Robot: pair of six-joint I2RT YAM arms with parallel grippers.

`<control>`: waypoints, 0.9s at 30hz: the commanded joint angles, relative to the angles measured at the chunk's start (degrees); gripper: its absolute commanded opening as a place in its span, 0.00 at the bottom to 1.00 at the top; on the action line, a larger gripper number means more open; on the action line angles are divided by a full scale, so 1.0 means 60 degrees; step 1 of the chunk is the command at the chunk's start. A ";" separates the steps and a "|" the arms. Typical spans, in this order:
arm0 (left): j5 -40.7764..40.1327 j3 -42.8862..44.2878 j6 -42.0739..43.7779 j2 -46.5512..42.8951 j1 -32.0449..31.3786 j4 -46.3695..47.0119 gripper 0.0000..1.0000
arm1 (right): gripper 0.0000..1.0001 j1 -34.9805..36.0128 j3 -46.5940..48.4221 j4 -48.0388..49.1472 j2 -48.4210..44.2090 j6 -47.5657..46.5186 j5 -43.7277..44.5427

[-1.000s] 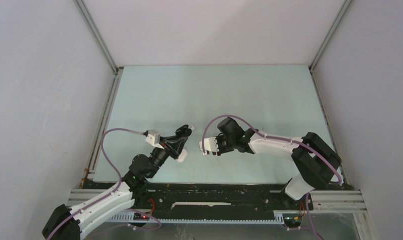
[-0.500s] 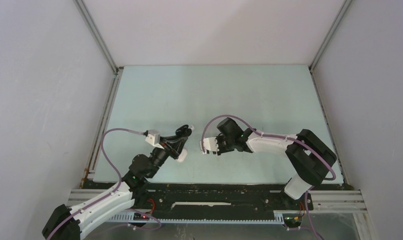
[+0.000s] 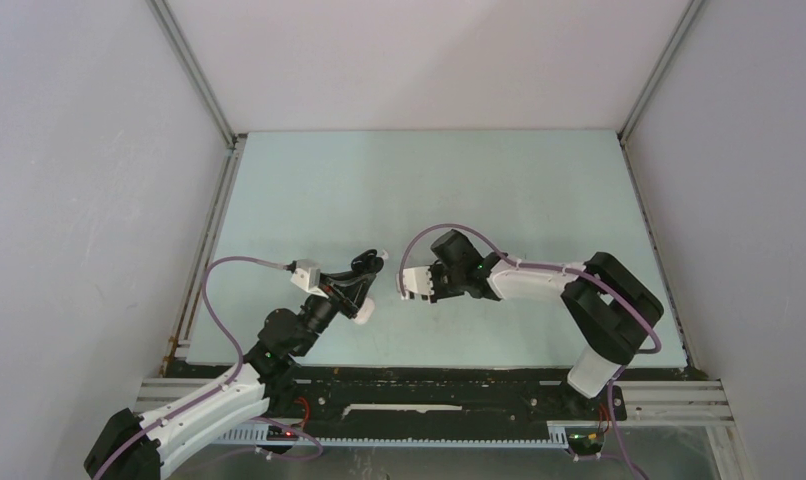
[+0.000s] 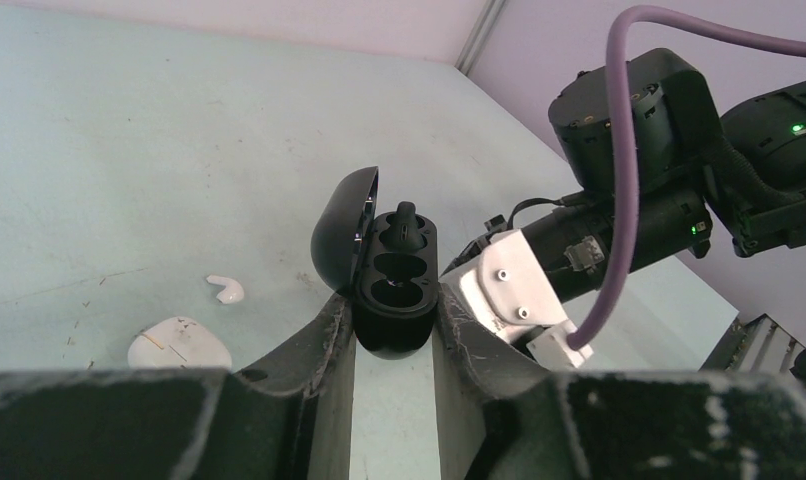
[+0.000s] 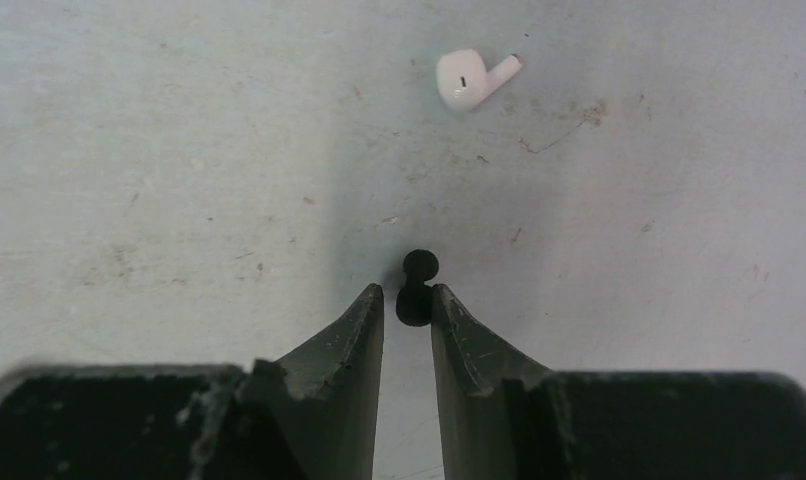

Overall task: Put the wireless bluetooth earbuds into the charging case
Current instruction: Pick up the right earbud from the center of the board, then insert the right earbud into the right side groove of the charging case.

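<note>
My left gripper (image 4: 394,322) is shut on a black charging case (image 4: 397,275) and holds it above the table with its lid (image 4: 339,230) swung open. One black earbud (image 4: 405,216) sits in the case's far slot; the near slot shows dark and hollow. My right gripper (image 5: 407,296) is closing on a second black earbud (image 5: 418,268), which sticks out past its fingertips. In the top view the right gripper (image 3: 403,288) hovers just right of the left gripper (image 3: 365,280). A white earbud (image 5: 471,78) lies loose on the table beyond the right fingers.
A white case (image 4: 177,345) rests shut on the table beside the white earbud (image 4: 226,290), to the left in the left wrist view. The right arm's white wrist block (image 4: 504,285) stands clear of the left finger. Metal rails (image 3: 204,250) edge the pale green table.
My right arm has moved down, towards the table, and its jaws have narrowed a little. The left arm has stayed still.
</note>
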 commanded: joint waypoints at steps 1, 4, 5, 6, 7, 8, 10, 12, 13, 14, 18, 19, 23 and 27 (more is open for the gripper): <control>0.0021 -0.0759 -0.0128 0.0013 0.0094 0.0204 0.00 | 0.25 -0.0041 0.0257 0.0182 0.0236 0.0385 0.0233; 0.0021 -0.0757 -0.0128 -0.0003 0.0083 0.0204 0.00 | 0.21 -0.0031 0.0354 0.0164 0.0192 0.0457 0.0208; 0.0021 -0.0746 -0.0132 -0.0004 0.0087 0.0204 0.01 | 0.17 -0.0027 0.0405 0.0075 0.0203 0.0447 0.0149; 0.0032 -0.0750 -0.0141 -0.0004 0.0086 0.0204 0.01 | 0.14 -0.0027 0.0442 -0.0020 0.0197 0.0444 0.0097; 0.0035 -0.0756 -0.0142 -0.0015 0.0084 0.0204 0.01 | 0.13 -0.0030 0.0485 -0.0114 0.0200 0.0444 0.0052; 0.0036 -0.0761 -0.0143 -0.0018 0.0089 0.0204 0.01 | 0.12 -0.0033 0.0498 -0.0179 0.0177 0.0444 -0.0012; 0.0037 -0.0752 -0.0143 -0.0018 0.0083 0.0208 0.01 | 0.09 -0.0053 0.0500 -0.0314 0.0075 0.0444 -0.0094; 0.0050 -0.0753 -0.0143 -0.0007 0.0086 0.0208 0.01 | 0.07 -0.0048 0.0518 -0.0558 -0.0149 0.0482 -0.0188; 0.0037 -0.0759 -0.0143 0.0005 0.0089 0.0205 0.01 | 0.05 -0.0053 0.0588 -0.0786 -0.0317 0.0597 -0.0322; 0.0036 -0.0759 -0.0143 0.0041 0.0094 0.0204 0.01 | 0.03 -0.0094 0.0694 -0.1142 -0.0521 0.0712 -0.0560; 0.0184 -0.0670 -0.0040 0.0286 0.0090 0.0220 0.00 | 0.00 -0.0109 0.1213 -0.2814 -0.1835 0.1279 -0.1698; 0.0289 -0.0620 0.0011 0.0390 0.0086 0.0245 0.00 | 0.00 -0.0090 0.1285 -0.3146 -0.2224 0.1440 -0.1986; 0.1438 -0.0452 0.0279 0.1193 0.0082 0.0852 0.00 | 0.00 0.0030 0.1606 -0.4233 -0.3624 0.2030 -0.3238; 0.3590 -0.0207 0.0354 0.2680 0.0047 0.2296 0.00 | 0.00 -0.0027 0.2033 -0.5152 -0.4394 0.2429 -0.4240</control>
